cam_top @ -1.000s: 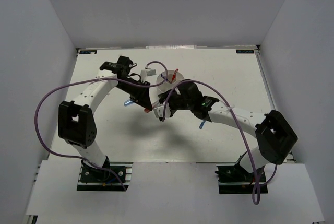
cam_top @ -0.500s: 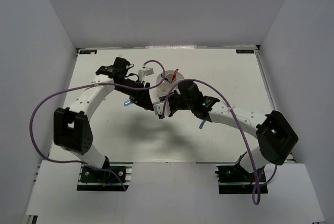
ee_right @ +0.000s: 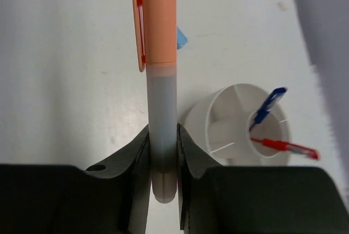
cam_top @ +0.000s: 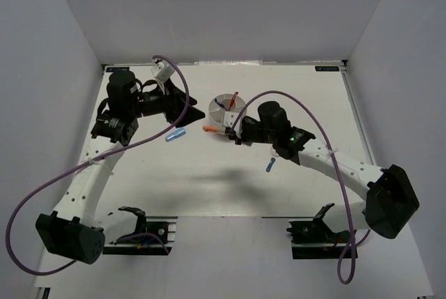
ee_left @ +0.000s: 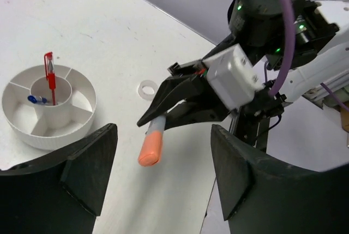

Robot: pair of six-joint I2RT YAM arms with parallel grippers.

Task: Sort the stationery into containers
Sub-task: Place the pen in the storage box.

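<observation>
My right gripper [ee_right: 162,152] is shut on the white end of the orange-white marker [ee_right: 161,54], which juts out level to the left of the white divided tub [cam_top: 217,102] above the table. The tub [ee_right: 229,108] holds a red pen [ee_right: 283,145] and a blue pen [ee_right: 270,103] in its centre cup. My left gripper [ee_left: 163,179] stands open and empty, raised, facing the marker [ee_left: 151,147]. A small white ring [ee_left: 146,89] lies on the table beside the tub [ee_left: 82,115]. A light-blue piece [cam_top: 174,135] and a dark-blue piece [cam_top: 270,166] lie loose.
Grey walls close the white table on three sides. Purple cables loop over both arms. The right arm reaches from the near right across toward the middle; the left arm rises along the left side.
My left gripper opened, let go of the marker and swung upward. My right gripper closed on the marker.
</observation>
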